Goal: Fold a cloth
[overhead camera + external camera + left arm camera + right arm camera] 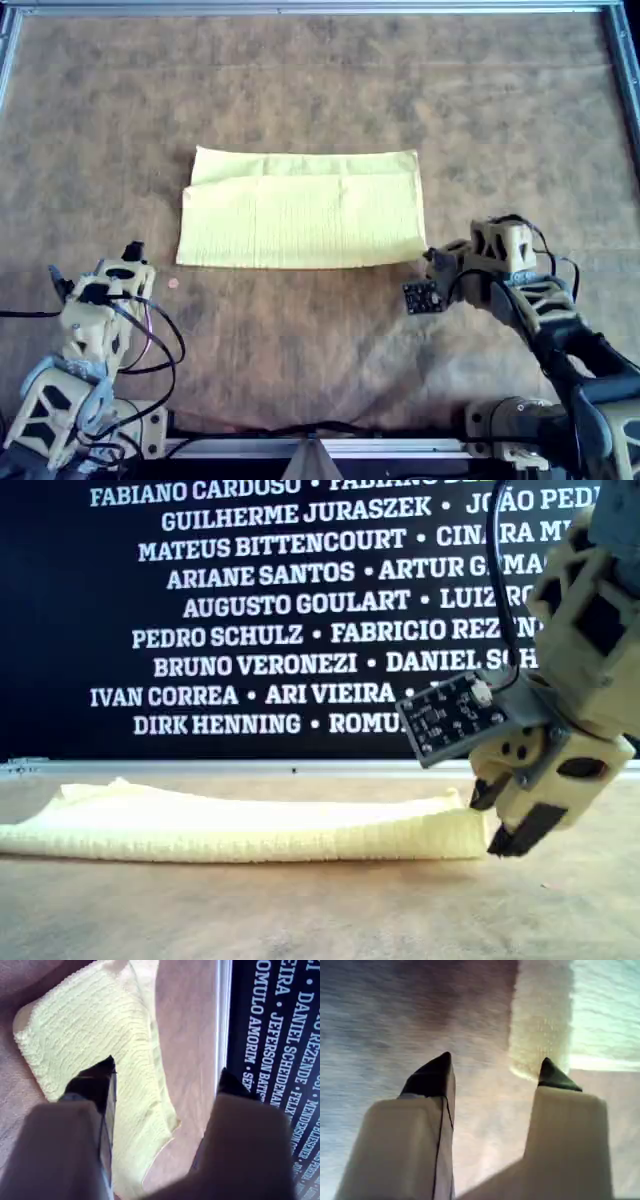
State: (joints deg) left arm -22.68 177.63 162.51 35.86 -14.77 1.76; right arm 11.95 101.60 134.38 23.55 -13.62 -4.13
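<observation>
From overhead I see the cloth (302, 210) lying folded in half on the brown table (320, 340), a wide pale yellow rectangle near the middle, with the lower layer peeking out along its far edge. My left gripper (100, 272) sits off the cloth's near left corner in this view, apart from it. My right gripper (428, 262) is just beside the cloth's near right corner; I cannot tell from here whether it touches.

In the exterior view the cloth (250, 825) lies flat and low across the table, two layers showing at its folded front edge. The right gripper (500, 820) hangs at the exterior view's right, its dark fingertips (525, 832) close to the cloth's end and just above the surface.

The left wrist view shows my left gripper (165, 1080) with its jaws spread wide, nothing between them, and the cloth (95, 1045) lying on the table beyond.

The right wrist view shows my right gripper (495, 1072) also spread apart and empty, with the cloth's corner (540, 1035) just ahead of one fingertip (552, 1076).
</observation>
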